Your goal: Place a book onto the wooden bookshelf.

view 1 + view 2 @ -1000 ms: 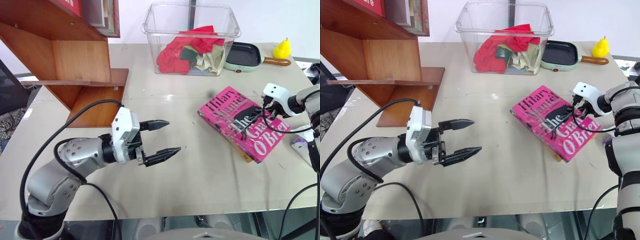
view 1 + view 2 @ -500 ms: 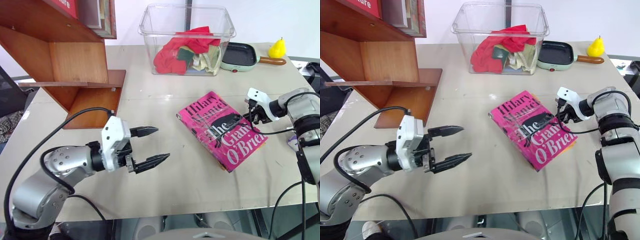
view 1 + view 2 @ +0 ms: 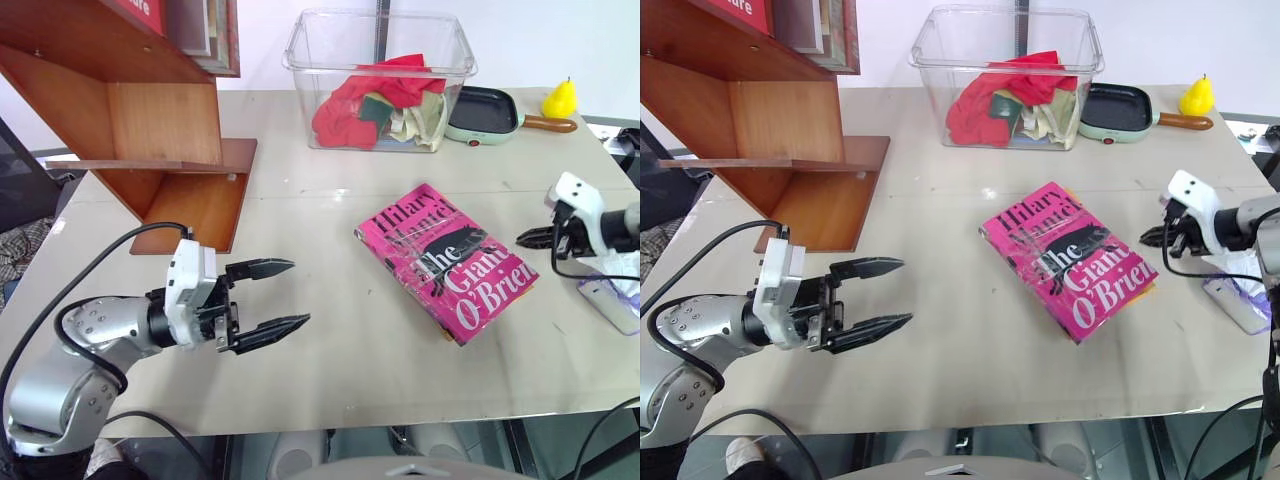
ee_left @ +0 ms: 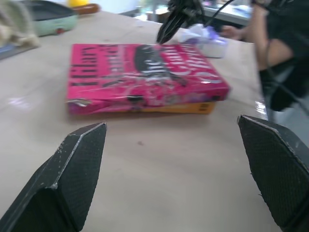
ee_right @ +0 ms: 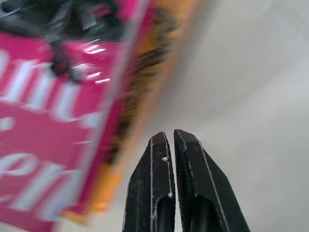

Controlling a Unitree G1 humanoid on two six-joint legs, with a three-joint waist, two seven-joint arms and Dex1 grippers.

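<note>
The pink book (image 3: 445, 260), lettered "Hilary Mantel, The Giant, O'Brien", lies flat on the table, right of centre, on top of an orange book. The wooden bookshelf (image 3: 160, 120) stands at the far left of the table. My left gripper (image 3: 298, 293) hovers open near the table's front left, pointing toward the book (image 4: 145, 72) with a wide stretch of table between them. My right gripper (image 3: 522, 238) is shut and holds nothing. It sits just off the book's right edge, with a small gap to the book (image 5: 43, 111) in the right wrist view.
A clear plastic bin (image 3: 380, 80) of crumpled cloths stands at the back centre. Beside it are a small pan (image 3: 485, 110) and a yellow pear-shaped object (image 3: 562, 98). A white and purple packet (image 3: 610, 295) lies at the right edge. The orange book's edge (image 4: 183, 107) shows under the pink one.
The right gripper slid the book leftward toward the table's middle, then drew back to the right, off it. The left gripper drifted left, still open.
</note>
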